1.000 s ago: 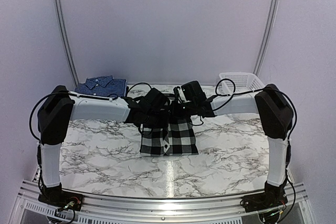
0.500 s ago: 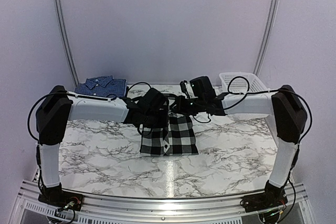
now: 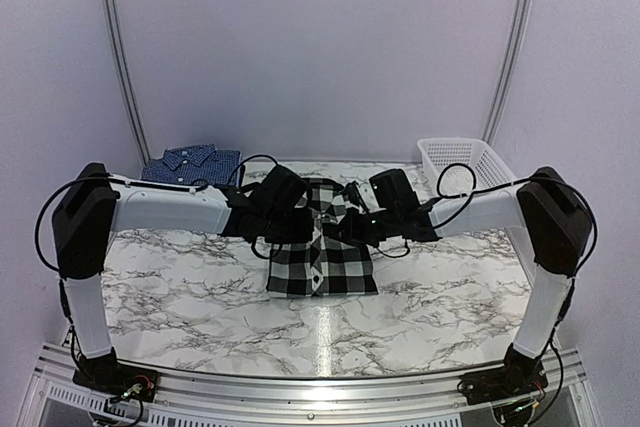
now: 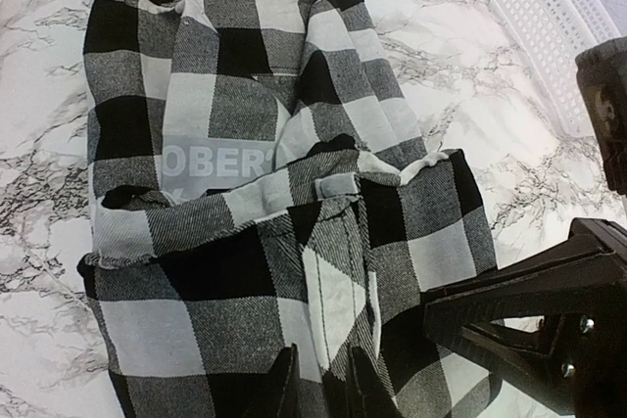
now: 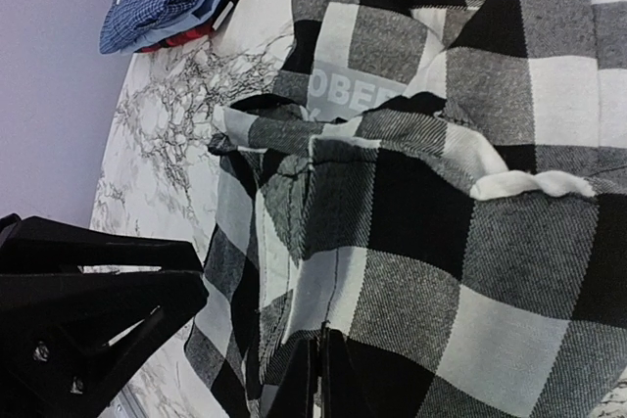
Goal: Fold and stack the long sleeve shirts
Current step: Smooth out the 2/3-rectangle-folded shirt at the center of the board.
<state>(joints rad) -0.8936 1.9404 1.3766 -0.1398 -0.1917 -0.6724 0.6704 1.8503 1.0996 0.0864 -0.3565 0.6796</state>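
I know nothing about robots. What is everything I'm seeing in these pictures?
checked shirt: one, black and white, in the middle.
blue shirts: folded pile, number unclear, far left corner.
basket: one, white, far right corner.
table: one, white marble pattern.
left arm: one, white and black, left side.
right arm: one, white and black, right side.
left gripper: one, black, part open above the checked shirt.
right gripper: one, black, shut and empty above the checked shirt.
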